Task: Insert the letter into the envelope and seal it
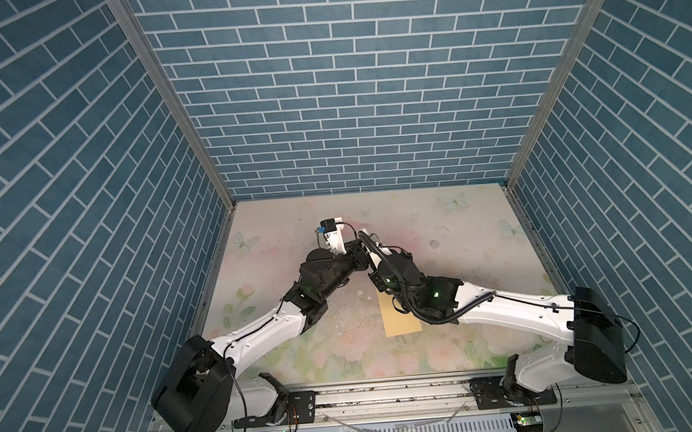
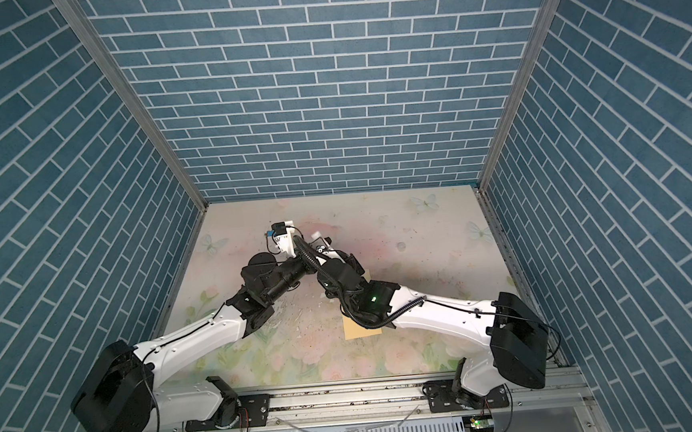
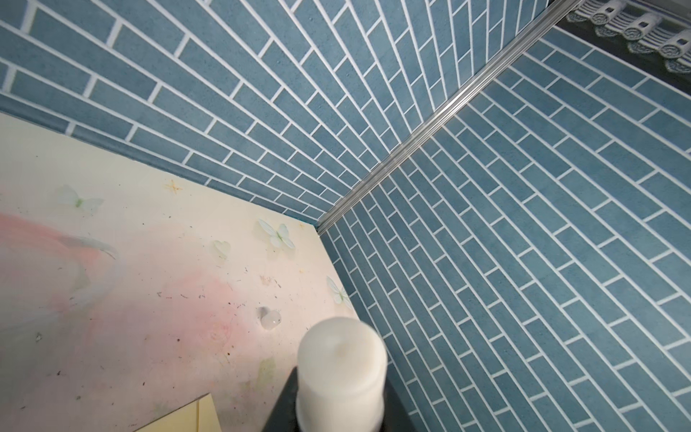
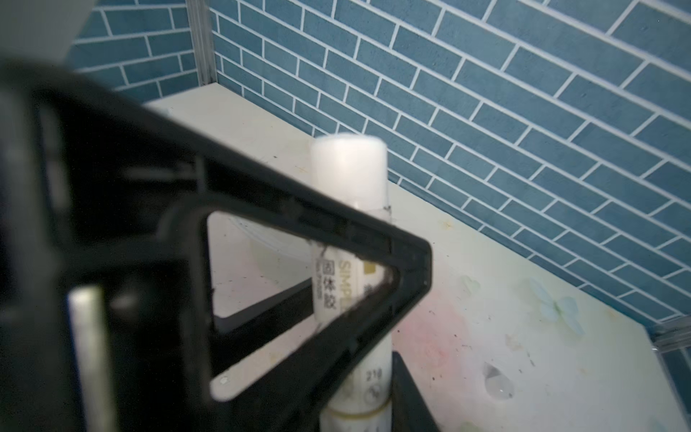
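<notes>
Glue stick sits clamped above mid-table by left gripper and right gripper together, while the yellow envelope lies nearer, under the right arm, long axis near-to-far, letter unseen.

The envelope is yellow-tan, the glue stick white.

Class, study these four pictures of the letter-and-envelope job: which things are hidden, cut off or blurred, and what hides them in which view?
1. The letter appears in no view; whether it is inside the envelope cannot be told.
2. The right arm covers most of the envelope in both top views; its flap is hidden.
3. The glue stick has its label partly behind a black gripper finger, and its base is cut off by the right wrist view's edge.
</notes>
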